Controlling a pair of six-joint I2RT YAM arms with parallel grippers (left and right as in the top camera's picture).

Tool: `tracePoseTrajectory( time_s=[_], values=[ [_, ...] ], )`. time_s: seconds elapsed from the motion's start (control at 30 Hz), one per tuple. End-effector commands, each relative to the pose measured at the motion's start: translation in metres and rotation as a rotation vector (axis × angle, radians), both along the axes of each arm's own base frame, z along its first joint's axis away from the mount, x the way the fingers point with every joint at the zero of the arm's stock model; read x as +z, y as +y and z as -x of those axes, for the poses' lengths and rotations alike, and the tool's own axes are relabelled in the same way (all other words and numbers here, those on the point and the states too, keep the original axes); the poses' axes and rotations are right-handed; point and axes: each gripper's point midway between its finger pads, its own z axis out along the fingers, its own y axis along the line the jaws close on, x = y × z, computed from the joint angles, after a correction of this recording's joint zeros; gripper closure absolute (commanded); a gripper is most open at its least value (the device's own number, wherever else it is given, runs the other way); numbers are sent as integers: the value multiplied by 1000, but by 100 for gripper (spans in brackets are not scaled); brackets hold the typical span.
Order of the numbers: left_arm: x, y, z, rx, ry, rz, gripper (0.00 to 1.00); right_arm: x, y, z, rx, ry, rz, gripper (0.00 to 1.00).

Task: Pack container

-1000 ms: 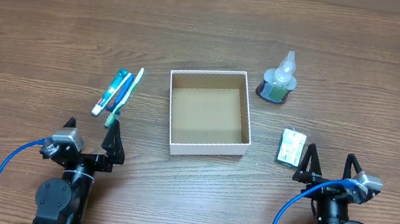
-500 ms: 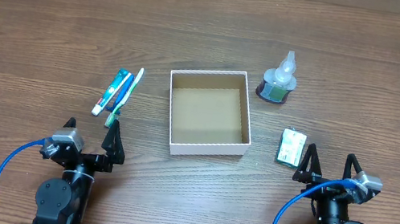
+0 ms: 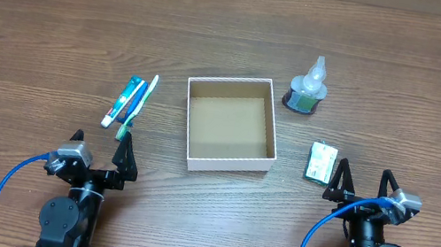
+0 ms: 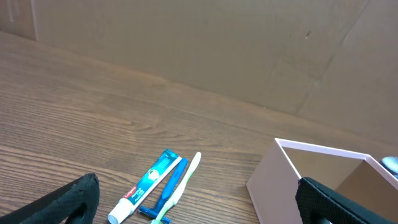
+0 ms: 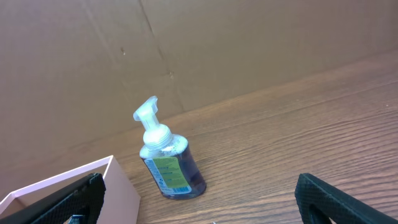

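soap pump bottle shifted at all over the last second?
No. In the overhead view the soap pump bottle sits at the same spot off the container's far right corner as before.

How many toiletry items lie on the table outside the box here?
5. A toothpaste tube, a razor and a toothbrush lie side by side left of the container; a pump bottle stands beyond its far right corner; a green packet lies to its right. None seems hidden.

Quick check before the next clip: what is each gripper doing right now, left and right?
Left gripper: open, holding nothing.
Right gripper: open, holding nothing.
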Motion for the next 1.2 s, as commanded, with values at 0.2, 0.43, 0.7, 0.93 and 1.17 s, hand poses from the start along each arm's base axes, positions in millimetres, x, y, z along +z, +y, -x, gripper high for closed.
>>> tracePoseTrajectory(
  time_s=[0.2, 0.43, 0.7, 0.93, 1.17],
  values=[
    [0, 2, 0, 10, -5, 14, 0, -2, 1, 0, 4, -5, 6, 0],
    [0, 2, 0, 10, -5, 14, 0, 0, 9, 0, 53, -9, -3, 0],
    [0, 2, 0, 10, -5, 14, 0, 7, 47, 7, 273, -1, -246, 0],
    [0, 2, 0, 10, -5, 14, 0, 47, 49, 13, 288, -5, -205, 0],
    [0, 2, 0, 10, -5, 14, 0, 106, 49, -24, 240, 309, -219, 0]
  ],
)
